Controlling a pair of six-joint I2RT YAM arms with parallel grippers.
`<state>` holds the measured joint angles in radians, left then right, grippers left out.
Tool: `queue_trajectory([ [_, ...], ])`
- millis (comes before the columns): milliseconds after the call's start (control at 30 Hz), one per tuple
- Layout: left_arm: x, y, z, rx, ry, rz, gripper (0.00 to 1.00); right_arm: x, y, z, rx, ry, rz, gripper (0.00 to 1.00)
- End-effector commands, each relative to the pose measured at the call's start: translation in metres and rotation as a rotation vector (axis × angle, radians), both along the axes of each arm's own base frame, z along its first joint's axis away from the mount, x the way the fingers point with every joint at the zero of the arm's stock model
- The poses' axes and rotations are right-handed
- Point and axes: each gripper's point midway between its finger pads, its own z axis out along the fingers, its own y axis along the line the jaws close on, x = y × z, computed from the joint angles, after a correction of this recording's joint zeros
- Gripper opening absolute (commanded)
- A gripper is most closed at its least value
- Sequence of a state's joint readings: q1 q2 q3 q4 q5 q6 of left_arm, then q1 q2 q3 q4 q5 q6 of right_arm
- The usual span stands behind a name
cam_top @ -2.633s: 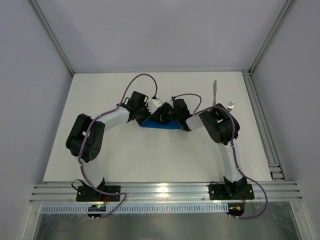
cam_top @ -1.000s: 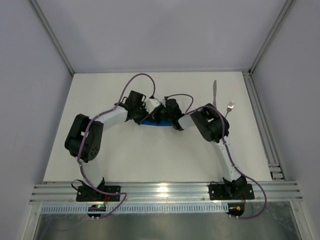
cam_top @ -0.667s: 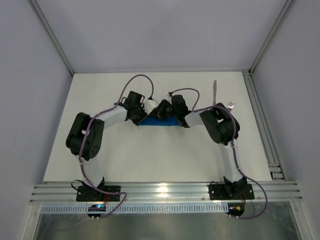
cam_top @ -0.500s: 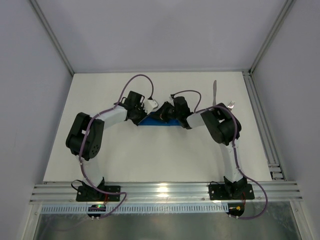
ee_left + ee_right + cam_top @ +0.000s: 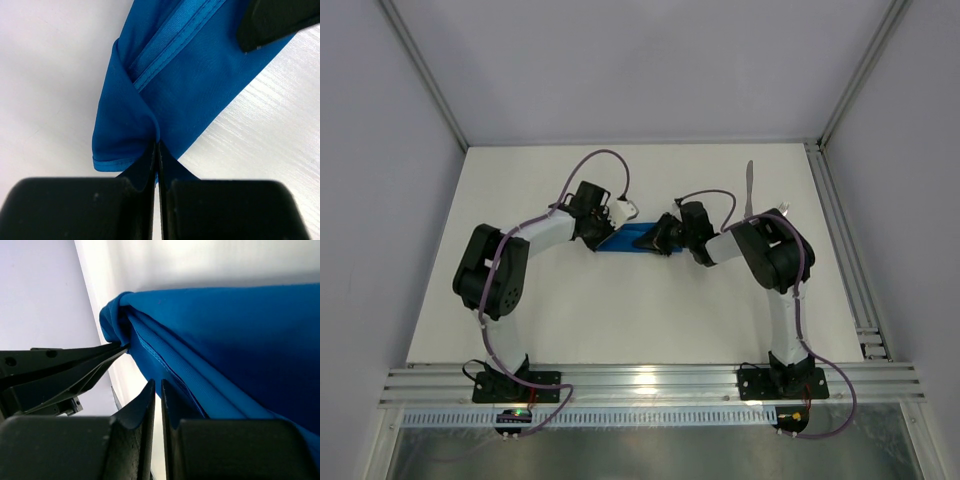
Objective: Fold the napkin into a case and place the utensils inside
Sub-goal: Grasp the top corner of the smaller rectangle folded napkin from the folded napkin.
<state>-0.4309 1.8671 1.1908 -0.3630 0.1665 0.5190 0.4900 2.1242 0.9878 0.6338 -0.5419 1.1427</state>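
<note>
napkin: the napkin (image 5: 632,238) is folded into a narrow blue strip and lies on the table (image 5: 620,310), around the middle and a bit toward the far side. It runs roughly left to right at a slight slant.

left gripper: the left gripper (image 5: 156,149) is clamped tight on the strip's left end. Its wrist view shows the cloth bunched into a little fold that disappears right between the closed fingers, no gap at all.

right gripper: the right gripper (image 5: 157,387) is over the middle of the strip, fingers pulled almost together with just a thin slit left. In its own view the cloth runs past on the right side of the fingers and I don't see any blue in the slit. So it's narrow, but I can't tell if it actually has an edge pinched.

napkin vs grippers: the two grippers come at the strip from opposite sides. In the left wrist view a black fingertip (image 5: 275,20) of the right gripper sits over the far part of the cloth, with the hemmed edges running lengthwise toward it.

knife: the knife (image 5: 749,185) lies flat on the table well right of the napkin, pointing toward the far edge.

fork: the fork (image 5: 782,211) is just right of the knife and partly hidden behind the right arm.
</note>
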Motion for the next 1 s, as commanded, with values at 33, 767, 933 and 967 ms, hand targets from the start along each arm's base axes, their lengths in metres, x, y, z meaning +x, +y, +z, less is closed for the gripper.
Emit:
queue_trajectory([
  [33,-0.016,0.002,-0.004,0.001,0.052,-0.035,0.00,0.010,-0.004,0.016,-0.007,-0.067,-0.008,0.12],
  [767,-0.046,0.029,-0.038,0.200,0.094,-0.172,0.00,0.048,-0.001,0.038,0.011,-0.136,-0.073,0.16],
  [933,-0.048,0.030,-0.046,0.209,0.124,-0.164,0.00,0.043,-0.029,0.081,-0.064,-0.263,0.008,0.22],
  [967,-0.048,0.029,-0.046,0.201,0.126,-0.162,0.00,0.039,-0.038,0.080,-0.105,-0.293,0.024,0.23],
])
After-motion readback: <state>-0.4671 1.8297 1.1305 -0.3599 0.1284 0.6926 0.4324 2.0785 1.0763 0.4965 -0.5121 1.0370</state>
